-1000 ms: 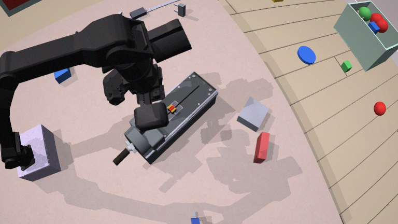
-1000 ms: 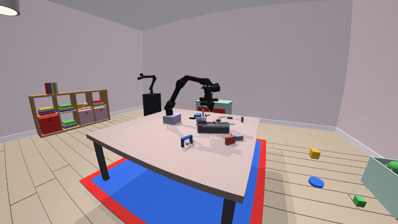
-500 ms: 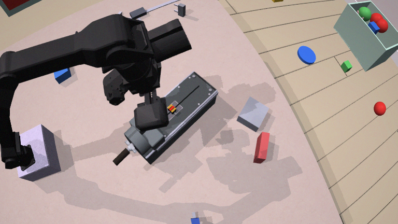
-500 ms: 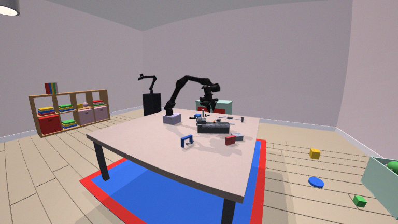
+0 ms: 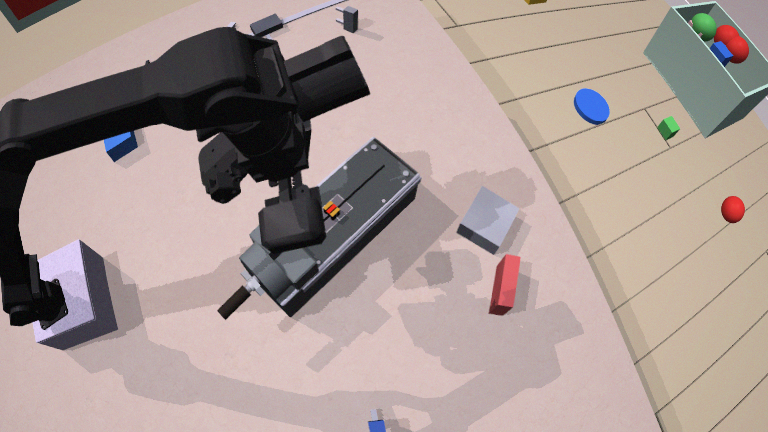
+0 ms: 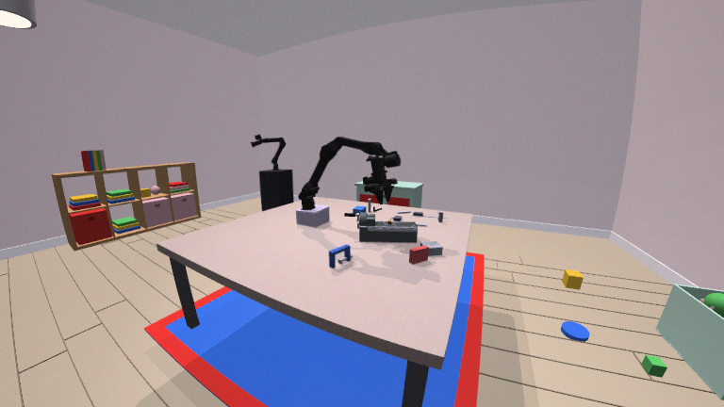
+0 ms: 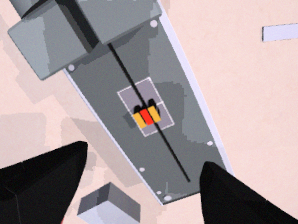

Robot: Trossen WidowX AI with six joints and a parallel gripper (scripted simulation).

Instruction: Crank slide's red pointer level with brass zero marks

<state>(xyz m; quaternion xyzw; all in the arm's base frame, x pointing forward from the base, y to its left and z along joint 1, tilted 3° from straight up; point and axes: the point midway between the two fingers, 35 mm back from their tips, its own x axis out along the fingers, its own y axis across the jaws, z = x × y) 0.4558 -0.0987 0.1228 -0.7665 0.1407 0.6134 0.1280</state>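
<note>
The machine (image 5: 360,212) (image 6: 387,233) (image 7: 192,160) is a long dark grey box with a slotted top. Its crank handle (image 5: 234,302) (image 6: 350,214), a dark brown grip, sticks out at the end nearer the arm's base and is out of the wrist view. The red pointer (image 5: 331,208) (image 7: 147,116) sits between two yellow brass marks and looks about level with them; a tiny offset cannot be told. My gripper (image 6: 386,200) (image 7: 145,161) is open and empty, high above the machine and apart from the handle. In the top view its fingertips are hidden.
A grey block (image 5: 487,217) (image 6: 432,248) and a red block (image 5: 505,284) (image 6: 419,254) lie beside the machine. A blue clamp (image 6: 339,251) stands on the table (image 6: 242,242). A blue block (image 5: 120,146) (image 6: 359,209) lies on the machine's other side.
</note>
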